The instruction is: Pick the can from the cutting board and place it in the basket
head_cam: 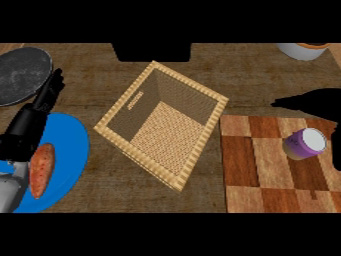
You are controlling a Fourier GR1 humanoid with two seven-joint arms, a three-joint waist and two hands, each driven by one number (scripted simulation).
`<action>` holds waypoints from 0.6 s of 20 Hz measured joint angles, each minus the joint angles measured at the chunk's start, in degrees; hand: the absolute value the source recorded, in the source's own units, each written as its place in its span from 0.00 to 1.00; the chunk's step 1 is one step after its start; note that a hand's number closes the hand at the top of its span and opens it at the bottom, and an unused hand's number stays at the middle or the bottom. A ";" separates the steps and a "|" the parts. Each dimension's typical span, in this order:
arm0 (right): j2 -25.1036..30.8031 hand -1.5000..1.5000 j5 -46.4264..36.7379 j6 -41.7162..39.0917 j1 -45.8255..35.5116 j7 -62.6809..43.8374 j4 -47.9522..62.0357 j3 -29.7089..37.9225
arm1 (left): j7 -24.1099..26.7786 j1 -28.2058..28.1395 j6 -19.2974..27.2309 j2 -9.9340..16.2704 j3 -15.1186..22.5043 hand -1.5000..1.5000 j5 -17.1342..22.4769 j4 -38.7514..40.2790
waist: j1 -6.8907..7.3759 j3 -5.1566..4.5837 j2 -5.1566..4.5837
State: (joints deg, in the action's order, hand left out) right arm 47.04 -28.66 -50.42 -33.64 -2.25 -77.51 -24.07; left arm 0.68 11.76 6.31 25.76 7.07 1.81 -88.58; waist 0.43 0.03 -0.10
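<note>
- Your wooden bench fills the frame.
- The woven basket sits at the centre, tilted like a diamond.
- The checkered cutting board lies at lower right, just beside the basket's right corner.
- A blue plate at lower left carries an orange sweet potato.
- A dark pan rests at upper left.
- Your left hand shows at the left, fingers straight, holding nothing, over the pan's edge and the plate.
- Your right hand arches over the can at the right edge, fingers spread apart, not clamped on it.
- The purple can stands on the cutting board, white lid up.
- A white cup peeks in at upper right.
</note>
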 measured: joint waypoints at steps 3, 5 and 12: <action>-1.18 0.00 -3.55 0.93 -0.51 2.89 2.82 0.57 | 0.12 0.13 -1.29 -0.39 -1.26 0.50 -0.18 0.35 | -0.01 0.01 0.00; -2.08 0.00 -6.00 2.73 0.66 4.71 3.87 0.59 | -0.04 -0.45 -1.60 -0.69 -1.77 0.50 -0.82 -0.42 | -0.02 -0.01 0.02; -4.26 0.00 -12.12 6.64 3.50 9.91 5.82 2.47 | 0.44 -0.74 -3.93 -1.78 -4.25 0.50 -1.89 0.28 | -0.22 -0.02 0.05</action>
State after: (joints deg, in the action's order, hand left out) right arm 42.77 -40.77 -43.78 -30.15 7.66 -71.69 -21.60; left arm 1.12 11.02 2.38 23.99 2.82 -0.08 -88.30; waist 0.22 0.00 -0.04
